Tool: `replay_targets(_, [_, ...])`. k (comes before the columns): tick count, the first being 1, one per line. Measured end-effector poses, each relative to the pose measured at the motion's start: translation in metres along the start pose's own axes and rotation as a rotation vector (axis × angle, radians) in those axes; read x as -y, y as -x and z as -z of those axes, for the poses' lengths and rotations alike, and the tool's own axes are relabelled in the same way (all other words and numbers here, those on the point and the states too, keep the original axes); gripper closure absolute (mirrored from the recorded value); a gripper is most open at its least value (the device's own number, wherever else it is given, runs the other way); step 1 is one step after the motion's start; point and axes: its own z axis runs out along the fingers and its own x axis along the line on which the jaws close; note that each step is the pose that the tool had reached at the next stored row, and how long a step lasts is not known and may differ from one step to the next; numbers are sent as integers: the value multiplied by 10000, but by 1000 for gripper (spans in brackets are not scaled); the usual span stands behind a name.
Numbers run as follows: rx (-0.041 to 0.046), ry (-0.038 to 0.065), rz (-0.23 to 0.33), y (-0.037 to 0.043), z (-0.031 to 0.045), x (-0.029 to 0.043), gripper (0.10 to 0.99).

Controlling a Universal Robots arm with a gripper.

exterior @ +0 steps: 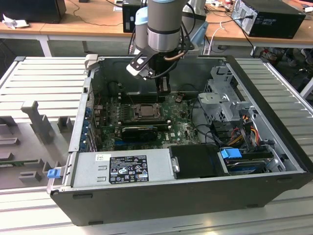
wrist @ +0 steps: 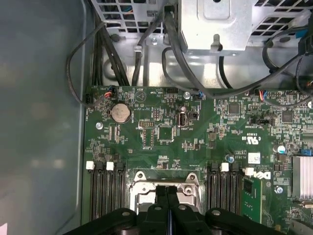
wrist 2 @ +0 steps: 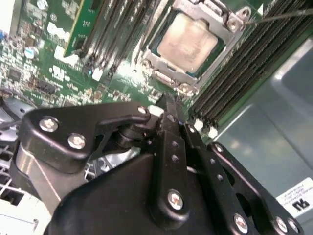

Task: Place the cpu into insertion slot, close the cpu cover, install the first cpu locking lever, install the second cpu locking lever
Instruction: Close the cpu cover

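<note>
Gripper (wrist: 167, 192): fingers pressed together, nothing between them, tips at the edge of the insertion slot (wrist 2: 168, 81)
Cpu (wrist 2: 188, 41): seated inside insertion slot, cpu cover (wrist 2: 230, 22) flat over its edges

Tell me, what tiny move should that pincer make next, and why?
Probably ease the shut pincer straight down toward the metal frame. The chip already lies seated with that frame seemingly closed over it, and the pincer hangs just above the frame's edge.
</note>
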Motion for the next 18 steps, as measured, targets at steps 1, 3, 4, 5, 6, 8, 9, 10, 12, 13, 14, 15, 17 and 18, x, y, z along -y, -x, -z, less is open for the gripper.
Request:
replay_targets(1, [0, -1, 0, 0, -5, 3, 980])
replay_targets(3, [0, -2, 0, 0, -26, 19, 980])
replay_targets(4, [0, -3, 0, 0, -40, 33, 980])
replay_targets(5, [1, -5, 0, 0, -58, 56, 980])
replay_targets(6, [0, -7, 0, 0, -83, 94, 980])
replay_targets(8, [0, -7, 0, 0, -134, 169, 980])
replay_targets(9, [0, -9, 1, 0, -161, 206, 980])
replay_targets(10, [0, -10, 3, 0, -187, 254, 980])
replay_targets(12, [-7, -11, 1, 1, -201, 384, 980])
replay_targets(13, [-12, -8, 0, 0, -206, 427, 980])
replay_targets(14, [-13, 0, 0, 1, -208, 436, 980])
replay_targets(15, [-16, 26, 12, 4, -219, 455, 980])
replay_targets(17, [-51, 29, 70, 6, -269, 516, 980])
replay_targets(18, [-56, 21, 82, 6, -283, 518, 980])
